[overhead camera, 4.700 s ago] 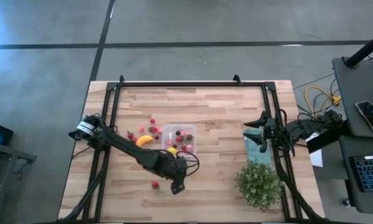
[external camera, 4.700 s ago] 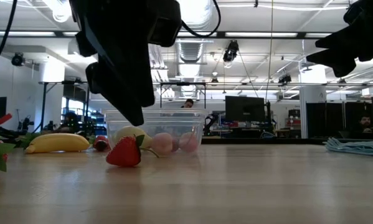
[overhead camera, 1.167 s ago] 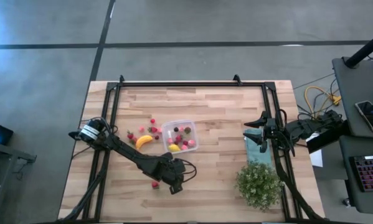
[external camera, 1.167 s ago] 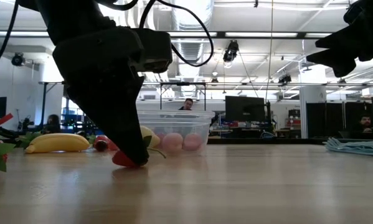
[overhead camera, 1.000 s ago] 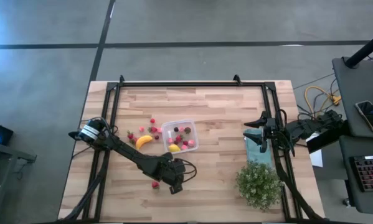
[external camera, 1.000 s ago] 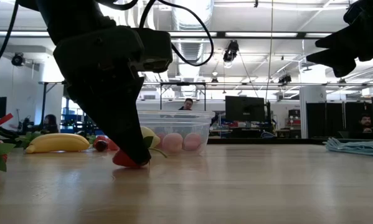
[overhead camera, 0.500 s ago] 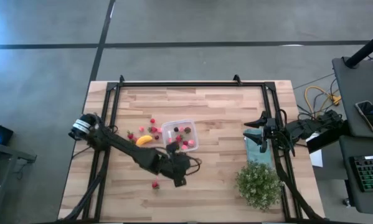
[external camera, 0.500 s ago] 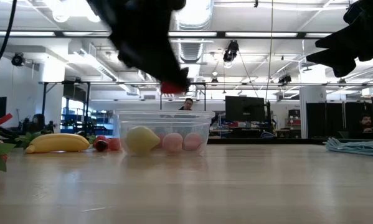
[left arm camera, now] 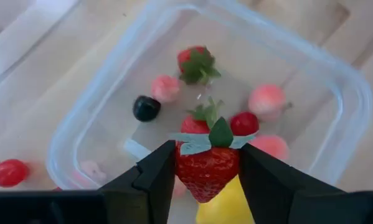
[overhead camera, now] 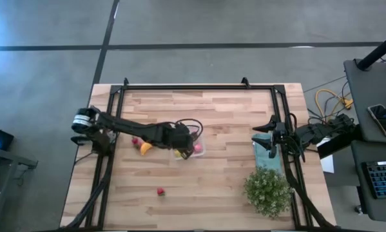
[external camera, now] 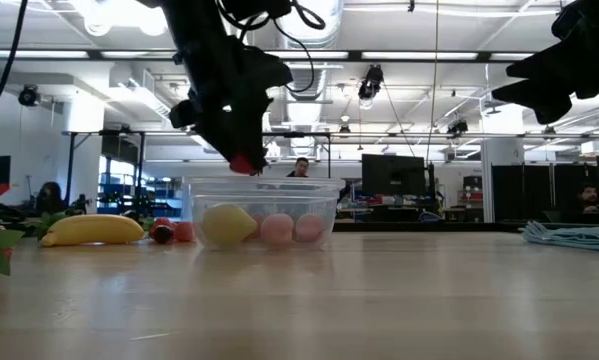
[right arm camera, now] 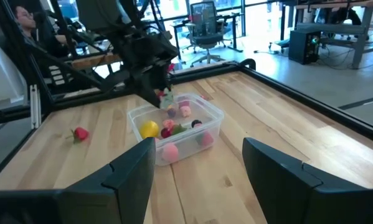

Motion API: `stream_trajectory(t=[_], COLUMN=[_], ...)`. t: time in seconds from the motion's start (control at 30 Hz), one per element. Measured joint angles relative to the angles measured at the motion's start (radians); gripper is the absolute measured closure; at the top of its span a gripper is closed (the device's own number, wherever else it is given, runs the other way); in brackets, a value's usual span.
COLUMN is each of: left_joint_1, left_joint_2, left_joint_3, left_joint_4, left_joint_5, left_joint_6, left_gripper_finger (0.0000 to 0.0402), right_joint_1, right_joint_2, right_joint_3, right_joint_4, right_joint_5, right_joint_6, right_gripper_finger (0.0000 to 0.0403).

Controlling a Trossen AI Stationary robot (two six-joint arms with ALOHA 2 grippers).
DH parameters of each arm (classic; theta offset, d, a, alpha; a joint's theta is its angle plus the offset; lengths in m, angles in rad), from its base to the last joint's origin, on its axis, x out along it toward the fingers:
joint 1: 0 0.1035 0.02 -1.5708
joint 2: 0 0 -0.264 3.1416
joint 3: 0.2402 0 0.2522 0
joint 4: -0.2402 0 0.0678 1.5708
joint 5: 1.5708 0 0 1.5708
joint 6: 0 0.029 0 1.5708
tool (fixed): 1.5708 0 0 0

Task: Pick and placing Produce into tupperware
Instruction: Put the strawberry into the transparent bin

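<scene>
Hovering over the tupperware (overhead camera: 187,142) near the middle of the surface (overhead camera: 225,122), the left gripper (left arm camera: 206,180) is grasping a strawberry (left arm camera: 206,169) between its fingers (left arm camera: 155,176) — red body down, green leaves up. In the low view the berry is hanging just above the box's rim. Inside the box are lying a lemon (external camera: 226,222), pink pieces (external camera: 276,228), a dark berry (left arm camera: 146,108) and other strawberries (left arm camera: 195,62). A banana (external camera: 91,229) and a few red berries (external camera: 172,232) are sitting on the surface just beside the box, toward the left edge — one more strawberry (overhead camera: 160,191) is lying apart, nearer the front edge. The right gripper (overhead camera: 270,136) is waiting near the right edge above a teal cloth (overhead camera: 264,153), its fingers (right arm camera: 130,169) spread wide and empty, with a green plant (overhead camera: 268,191) by the front right corner.
</scene>
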Motion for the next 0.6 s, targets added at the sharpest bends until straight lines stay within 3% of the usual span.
stream_trajectory(t=[0.27,0.47,0.6], left_joint_1=[-0.01,-0.068,-0.179], left_joint_2=[-0.006,-0.029,-0.042], left_joint_3=[0.014,0.003,-0.001], left_joint_4=[-0.004,-0.017,-0.072], left_joint_5=[0.025,0.406,0.473], left_joint_6=[0.038,0.15,0.082], left_gripper_finger=[0.0161,0.0125,0.0123], right_joint_1=[0.0,0.0,0.0], right_joint_2=[-0.001,0.0,0.0], right_joint_3=[0.0,0.0,0.0], right_joint_4=[0.0,0.0,0.001], right_joint_5=[0.0,0.0,0.0], right_joint_6=[0.0,0.0,0.0], right_gripper_finger=[0.017,0.017,0.017])
